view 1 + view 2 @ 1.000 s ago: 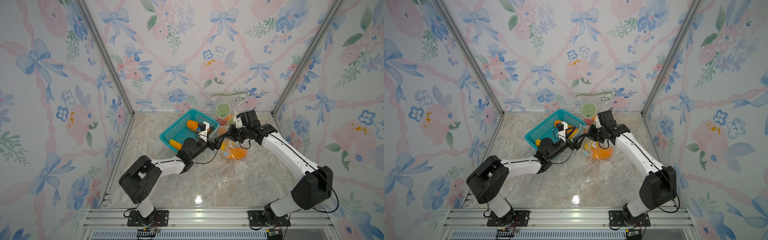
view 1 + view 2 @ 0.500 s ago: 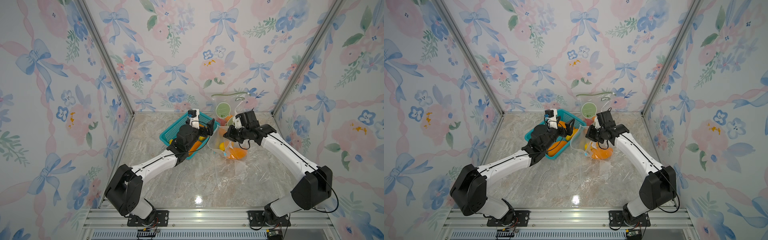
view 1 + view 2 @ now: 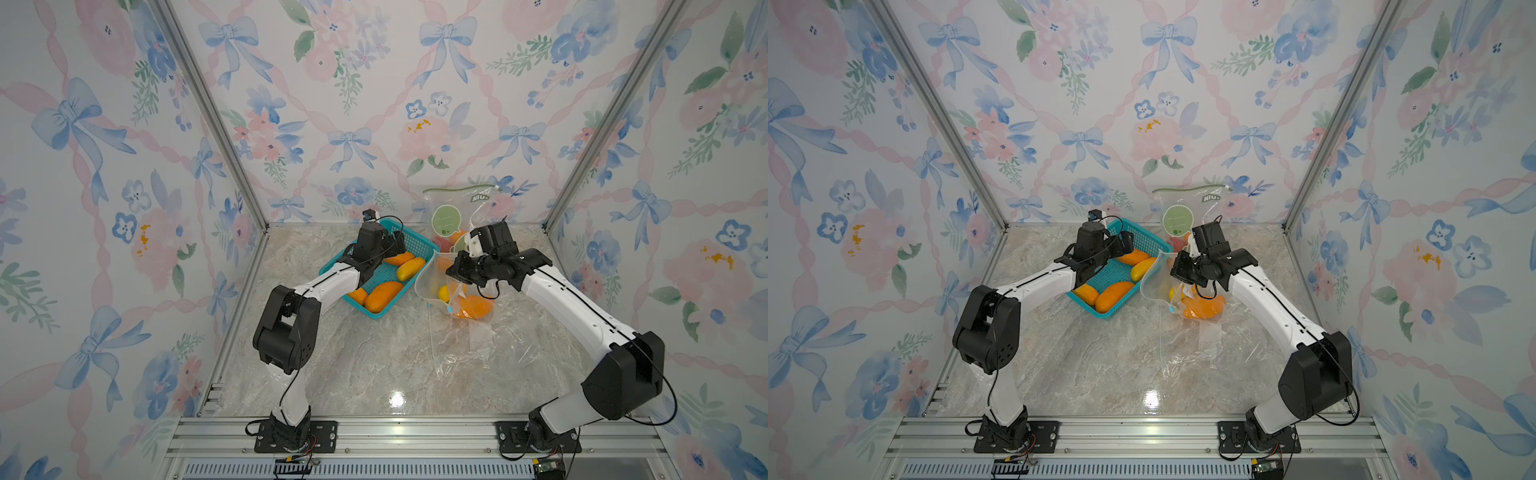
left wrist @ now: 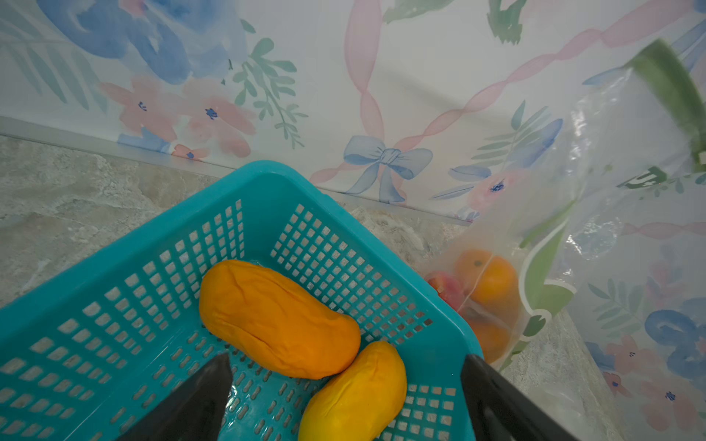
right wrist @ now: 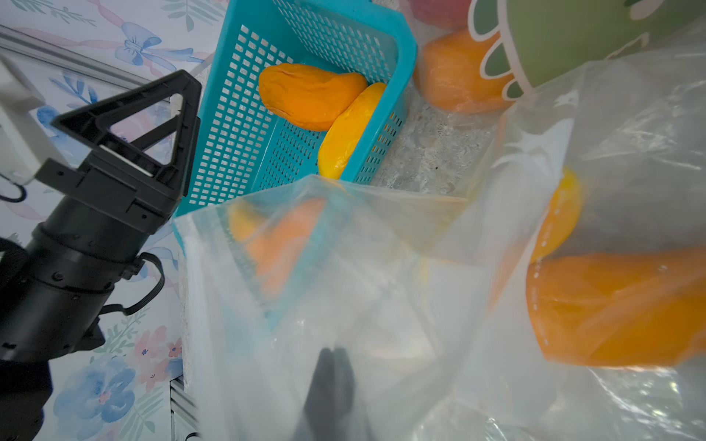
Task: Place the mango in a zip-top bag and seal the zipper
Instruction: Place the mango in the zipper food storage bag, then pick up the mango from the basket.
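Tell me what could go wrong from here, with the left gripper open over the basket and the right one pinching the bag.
1. The orange mango and yellow mango touch ahead of the open left gripper, so closing may catch both or shove one against the basket wall.
2. The right gripper pinches just one spot of the limp zip-top bag; its mouth may sag shut or slip free.

My right pincer (image 5: 331, 366) shows only as a dark smear behind the zip-top bag (image 5: 382, 305) film in its wrist view. The left pincer's (image 4: 345, 357) fingers (image 4: 191, 404) run off the frame edge. In both top views, my left arm hides part of the basket (image 3: 417, 237) and one mango (image 3: 357, 296) toward the table's left edge.
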Robot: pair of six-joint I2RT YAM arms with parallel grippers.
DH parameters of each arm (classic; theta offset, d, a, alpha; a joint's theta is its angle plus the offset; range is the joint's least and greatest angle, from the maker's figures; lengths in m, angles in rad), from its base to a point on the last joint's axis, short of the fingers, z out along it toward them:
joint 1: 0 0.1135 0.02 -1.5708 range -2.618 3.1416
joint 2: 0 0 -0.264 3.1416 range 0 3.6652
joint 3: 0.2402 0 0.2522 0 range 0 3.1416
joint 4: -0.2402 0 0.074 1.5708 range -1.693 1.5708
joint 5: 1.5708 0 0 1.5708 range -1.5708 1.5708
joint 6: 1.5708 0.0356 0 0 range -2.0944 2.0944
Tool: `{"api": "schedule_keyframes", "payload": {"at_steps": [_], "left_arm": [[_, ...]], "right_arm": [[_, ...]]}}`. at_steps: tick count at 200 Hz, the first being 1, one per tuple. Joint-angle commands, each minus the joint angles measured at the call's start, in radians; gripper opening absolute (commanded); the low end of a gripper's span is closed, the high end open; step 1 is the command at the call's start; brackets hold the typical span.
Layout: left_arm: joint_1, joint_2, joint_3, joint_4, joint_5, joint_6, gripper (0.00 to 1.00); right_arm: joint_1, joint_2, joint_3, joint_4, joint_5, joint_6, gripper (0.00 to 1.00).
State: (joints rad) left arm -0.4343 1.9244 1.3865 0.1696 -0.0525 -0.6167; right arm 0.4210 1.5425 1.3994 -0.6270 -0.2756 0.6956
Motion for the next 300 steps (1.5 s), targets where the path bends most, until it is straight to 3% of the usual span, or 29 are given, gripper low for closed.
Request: {"api": "schedule_keyframes", "payload": {"at_steps": [1, 45, 102, 206, 246, 300], "left_arm": [[0.016, 0.080, 0.071, -0.042, 0.057, -0.125, 0.98], [0.025, 0.214, 0.181, -0.045, -0.009, -0.249, 0.98], [0.028, 0.294, 0.208, -0.049, -0.094, -0.400, 0.98], [0.029, 0.408, 0.288, -0.087, -0.128, -0.419, 0.92], [0.029, 0.436, 0.321, -0.093, -0.116, -0.419, 0.86], [0.032, 0.434, 0.338, -0.093, -0.094, -0.428, 0.66]], "right_arm": [[0.010, -0.020, -0.011, -0.001, 0.010, -0.010, 0.00], [0.014, -0.019, -0.019, 0.002, 0.009, -0.005, 0.00], [0.014, -0.003, -0.014, 0.013, 0.003, 0.002, 0.00], [0.020, 0.011, -0.023, 0.025, 0.000, 0.010, 0.00], [0.020, 0.018, -0.030, 0.030, -0.003, 0.013, 0.00], [0.022, 0.019, -0.035, 0.039, -0.008, 0.013, 0.00]]}}
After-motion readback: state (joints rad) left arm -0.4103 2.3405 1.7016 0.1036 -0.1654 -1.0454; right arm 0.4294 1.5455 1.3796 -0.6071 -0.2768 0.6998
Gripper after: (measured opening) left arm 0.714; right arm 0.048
